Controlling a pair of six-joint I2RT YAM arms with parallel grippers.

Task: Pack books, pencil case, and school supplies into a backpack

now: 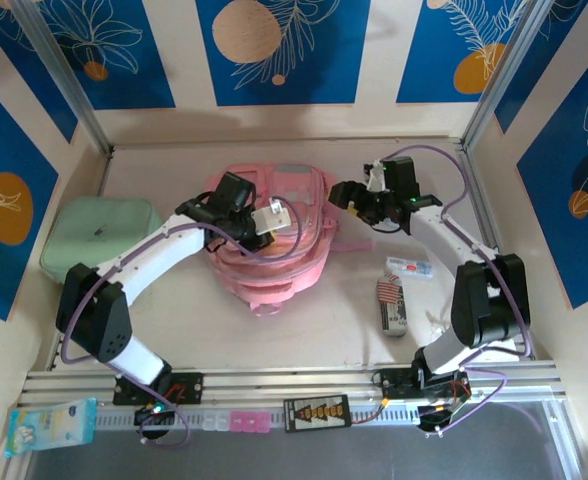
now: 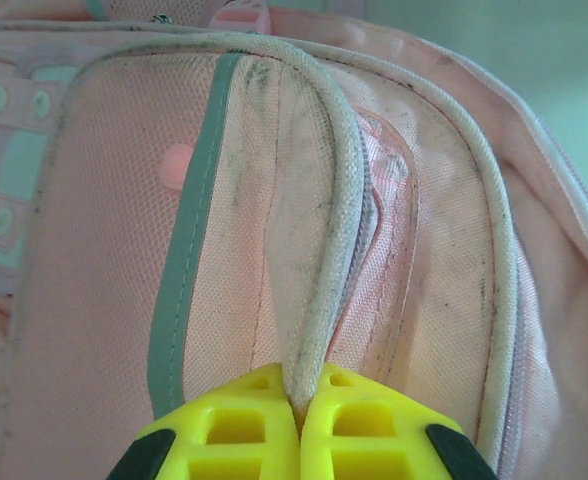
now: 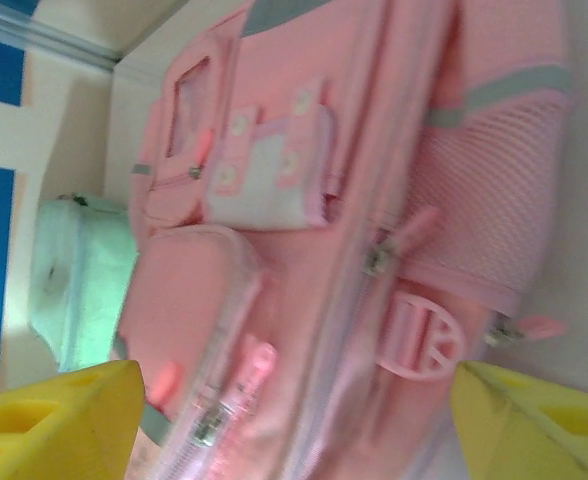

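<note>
**Pink backpack [image 1: 274, 250] pinched by the left end effector [image 1: 264, 222]; right end effector [image 1: 346, 195] open.**
Top view: the backpack lies mid-frame on the counter [image 1: 324, 335], with the right end effector at its upper-right edge. Left wrist view: the left end effector is clamped shut on the pocket's piped rim [image 2: 339, 230]. Right wrist view: jaws spread wide at the lower corners, backpack beyond, mint-green case [image 3: 74, 280] at left.

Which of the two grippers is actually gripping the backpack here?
The left gripper: its jaws are pinched shut on a corded edge of the pink backpack. The right gripper is open, holding nothing, just facing the bag's side.
</note>
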